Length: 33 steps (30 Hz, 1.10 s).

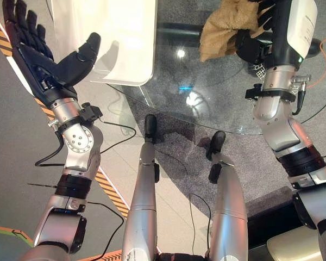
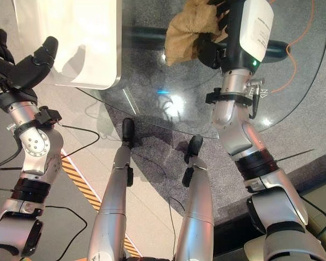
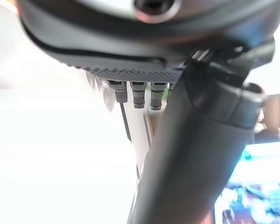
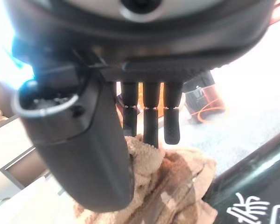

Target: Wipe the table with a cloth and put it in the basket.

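Above the glass table [image 1: 217, 103], the right hand [image 2: 220, 38] grips the bunched cloth [image 2: 187, 32]; the left hand [image 1: 41, 49] hangs open, empty.

The right robot hand [image 1: 255, 32] clutches a tan cloth [image 1: 226, 27] over the glass table [image 1: 206, 103]; the left robot hand [image 1: 46, 51] is spread open.

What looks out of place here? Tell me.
Little stands out. The tan cloth hangs bunched in the right hand above the glass table, not flat on it. The left hand is open beside the table, holding nothing.
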### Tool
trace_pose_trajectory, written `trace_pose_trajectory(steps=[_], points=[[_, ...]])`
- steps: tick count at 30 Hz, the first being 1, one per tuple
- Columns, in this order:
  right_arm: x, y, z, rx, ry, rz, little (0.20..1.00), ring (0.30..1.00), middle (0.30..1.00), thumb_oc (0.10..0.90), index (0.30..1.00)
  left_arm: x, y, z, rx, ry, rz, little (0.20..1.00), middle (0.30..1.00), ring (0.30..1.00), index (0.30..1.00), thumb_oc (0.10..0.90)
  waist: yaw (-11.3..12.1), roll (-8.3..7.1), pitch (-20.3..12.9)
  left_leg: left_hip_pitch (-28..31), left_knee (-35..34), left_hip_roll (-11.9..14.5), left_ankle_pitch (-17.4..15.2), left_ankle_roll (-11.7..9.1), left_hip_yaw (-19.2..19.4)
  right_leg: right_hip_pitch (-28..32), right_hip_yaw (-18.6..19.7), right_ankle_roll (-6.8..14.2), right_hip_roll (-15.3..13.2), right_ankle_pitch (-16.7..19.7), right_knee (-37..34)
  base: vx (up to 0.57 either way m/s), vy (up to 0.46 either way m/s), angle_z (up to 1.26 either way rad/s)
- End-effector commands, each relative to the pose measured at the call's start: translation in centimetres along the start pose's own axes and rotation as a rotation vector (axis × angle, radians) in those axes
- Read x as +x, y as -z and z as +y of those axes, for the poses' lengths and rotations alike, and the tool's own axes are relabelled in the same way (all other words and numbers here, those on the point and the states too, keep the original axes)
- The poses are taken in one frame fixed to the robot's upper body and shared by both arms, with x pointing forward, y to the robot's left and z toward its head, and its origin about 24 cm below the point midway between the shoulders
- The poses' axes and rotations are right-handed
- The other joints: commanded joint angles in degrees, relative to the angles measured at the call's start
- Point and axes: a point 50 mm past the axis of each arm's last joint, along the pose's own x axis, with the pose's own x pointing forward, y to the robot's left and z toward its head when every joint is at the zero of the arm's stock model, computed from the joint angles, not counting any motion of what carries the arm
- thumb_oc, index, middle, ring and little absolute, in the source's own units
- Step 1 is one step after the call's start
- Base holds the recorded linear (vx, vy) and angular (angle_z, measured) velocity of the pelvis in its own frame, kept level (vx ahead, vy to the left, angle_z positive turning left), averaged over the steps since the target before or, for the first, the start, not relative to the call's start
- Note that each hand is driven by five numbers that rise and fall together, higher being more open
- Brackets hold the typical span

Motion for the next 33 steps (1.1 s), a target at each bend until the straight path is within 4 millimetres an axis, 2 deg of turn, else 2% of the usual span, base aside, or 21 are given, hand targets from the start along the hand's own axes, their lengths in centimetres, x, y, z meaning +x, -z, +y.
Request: trace_pose_trajectory(steps=[1,7,15,20,22,33], points=[[1.3,-3.2,-3.7,0.047,0.176,-0.213,0.200,0.300,0.300,0.100,0.300,0.6,-3.8,-2.3,-0.055,0.188,-0.209,0.900,0.900,0.900,0.900,0.800,-0.3,-0.63,-1.2,3.0,3.9,-5.9,-7.5,6.8,5.3,2.8,0.0,-2.0,9.3,5.5,-8.5,0.00,0.000,0.00],[0.8,-3.9,-4.2,0.069,0.180,-0.272,0.200,0.300,0.300,0.100,0.300,0.3,-4.0,-3.5,-0.037,0.321,-0.202,0.900,0.900,0.900,0.900,0.800,-0.9,-0.59,-1.2,3.4,3.7,-5.7,-7.5,6.9,5.9,3.0,0.4,-1.7,9.3,5.8,-8.6,0.00,0.000,0.00],[0.4,-5.7,-5.0,0.117,0.182,-0.378,0.200,0.300,0.300,0.100,0.300,0.5,-4.1,-5.2,0.073,0.458,-0.221,0.900,0.900,0.900,0.900,0.800,-2.0,-0.59,-1.2,4.0,3.5,-5.4,-7.4,6.9,6.6,3.3,1.2,-1.5,9.6,6.0,-8.6,0.00,0.026,-0.04],[0.2,-6.4,-5.3,0.136,0.186,-0.415,0.200,0.300,0.300,0.100,0.300,0.4,-4.0,-5.8,0.116,0.504,-0.229,0.900,0.900,0.900,0.900,0.800,-2.3,-0.64,-1.2,4.1,3.4,-5.2,-7.3,6.8,6.8,3.4,1.5,-1.5,9.7,6.1,-8.7,0.00,0.000,0.00],[0.2,-7.3,-5.8,0.161,0.200,-0.462,0.200,0.300,0.300,0.100,0.300,0.6,-4.2,-6.5,0.134,0.531,-0.241,0.900,0.900,0.900,0.900,0.800,-2.7,-0.74,-1.2,3.9,3.3,-4.9,-7.2,6.7,7.0,3.3,1.8,-1.4,9.8,6.1,-8.9,0.00,0.015,-0.01],[0.0,-9.6,-6.7,0.249,0.219,-0.562,0.200,0.300,0.300,0.100,0.300,0.7,-4.6,-8.2,0.134,0.558,-0.276,0.900,0.900,0.900,0.900,0.800,-3.4,-1.12,-1.2,4.1,3.0,-4.7,-7.0,6.5,7.3,3.4,2.4,-1.4,10.2,6.3,-9.2,0.00,0.002,-0.01]])
